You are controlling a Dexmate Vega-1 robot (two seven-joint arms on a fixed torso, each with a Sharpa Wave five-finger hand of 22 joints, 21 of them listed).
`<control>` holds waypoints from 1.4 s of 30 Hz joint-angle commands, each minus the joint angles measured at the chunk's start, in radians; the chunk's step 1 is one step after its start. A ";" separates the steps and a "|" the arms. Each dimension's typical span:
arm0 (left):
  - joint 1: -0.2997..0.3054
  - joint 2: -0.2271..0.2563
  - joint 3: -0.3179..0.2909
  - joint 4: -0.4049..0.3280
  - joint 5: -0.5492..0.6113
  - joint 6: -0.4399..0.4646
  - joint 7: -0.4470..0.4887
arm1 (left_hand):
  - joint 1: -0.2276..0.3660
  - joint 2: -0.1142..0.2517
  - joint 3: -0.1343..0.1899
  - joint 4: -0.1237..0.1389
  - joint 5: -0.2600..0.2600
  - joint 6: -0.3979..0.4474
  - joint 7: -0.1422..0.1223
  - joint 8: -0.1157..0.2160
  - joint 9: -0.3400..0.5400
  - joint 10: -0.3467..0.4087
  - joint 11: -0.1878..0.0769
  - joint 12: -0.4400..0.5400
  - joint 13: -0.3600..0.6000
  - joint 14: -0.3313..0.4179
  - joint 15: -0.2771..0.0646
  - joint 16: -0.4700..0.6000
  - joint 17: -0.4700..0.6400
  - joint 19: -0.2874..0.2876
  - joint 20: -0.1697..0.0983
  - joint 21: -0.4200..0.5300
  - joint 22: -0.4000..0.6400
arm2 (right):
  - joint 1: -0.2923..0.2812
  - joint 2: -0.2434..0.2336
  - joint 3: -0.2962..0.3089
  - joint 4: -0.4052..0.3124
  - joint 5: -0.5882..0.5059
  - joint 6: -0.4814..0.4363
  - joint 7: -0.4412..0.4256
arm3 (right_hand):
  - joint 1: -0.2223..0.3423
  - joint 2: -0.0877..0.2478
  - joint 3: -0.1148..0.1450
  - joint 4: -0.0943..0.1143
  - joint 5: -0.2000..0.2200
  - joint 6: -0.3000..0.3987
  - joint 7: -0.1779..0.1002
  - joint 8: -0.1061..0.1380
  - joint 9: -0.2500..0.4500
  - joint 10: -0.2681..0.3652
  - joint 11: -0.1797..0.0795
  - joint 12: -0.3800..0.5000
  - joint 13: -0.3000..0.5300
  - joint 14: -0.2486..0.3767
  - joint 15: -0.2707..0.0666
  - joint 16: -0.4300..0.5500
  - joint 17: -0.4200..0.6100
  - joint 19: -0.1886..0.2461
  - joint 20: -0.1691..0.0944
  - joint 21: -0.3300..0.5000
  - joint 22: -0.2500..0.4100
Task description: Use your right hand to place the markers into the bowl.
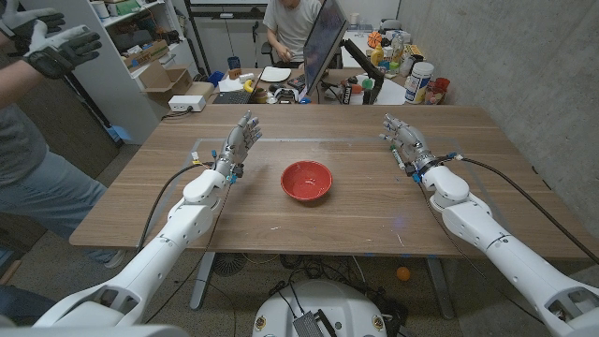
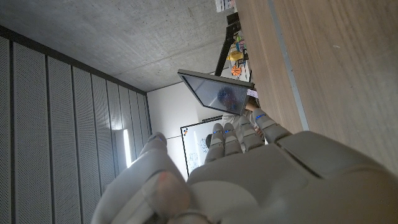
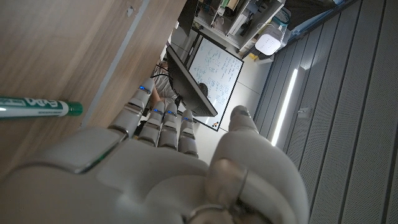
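A green-capped marker (image 3: 38, 107) lies on the worktop (image 1: 374, 225) beside the right hand (image 1: 405, 142). A red bowl (image 1: 307, 180) sits mid-worktop. Both the right and the left hand (image 1: 239, 145) hold nothing, fingers spread.

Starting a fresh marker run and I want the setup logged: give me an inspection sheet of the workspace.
Surface: wooden table, tape outline near the far edge.
Job's things: red bowl at centre, nothing seen inside; green marker on the wood beside the right hand.
Clutter: nothing seen.
Hands: left hand and right hand both hold nothing, fingers apart.
Cables: black cable trailing from the right wrist.
Surroundings: gloved person at left; seated person behind.
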 commanded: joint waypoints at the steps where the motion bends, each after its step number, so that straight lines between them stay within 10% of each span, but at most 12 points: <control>1: 0.009 0.002 -0.007 -0.014 0.006 0.006 -0.005 | 0.008 0.003 0.006 -0.002 0.006 0.008 0.005 0.007 0.005 0.003 0.002 0.004 0.004 0.003 0.007 0.004 0.003 -0.003 0.010 0.003 0.002 | -0.021 -0.060 -0.018 -0.084 -0.111 -0.036 -0.076 | 0.019 -0.006 0.005 -0.010 0.006 0.014 -0.005 0.010 0.006 0.007 -0.004 0.008 0.005 0.009 -0.005 0.003 -0.002 0.009 0.006 0.000 0.002; 42: 0.013 -0.008 -0.008 -0.004 0.006 -0.010 -0.016 | 0.006 0.005 0.005 -0.006 0.006 0.015 0.001 0.007 0.006 0.006 -0.001 0.004 0.004 0.006 0.004 0.003 0.003 -0.009 0.024 0.002 0.002 | -0.023 -0.217 -0.078 -0.376 -0.438 -0.442 -0.236 | 0.138 -0.066 0.023 -0.028 0.021 0.066 -0.094 0.015 0.008 0.012 -0.026 0.008 0.010 0.041 0.040 -0.001 -0.012 0.034 0.097 -0.003 0.002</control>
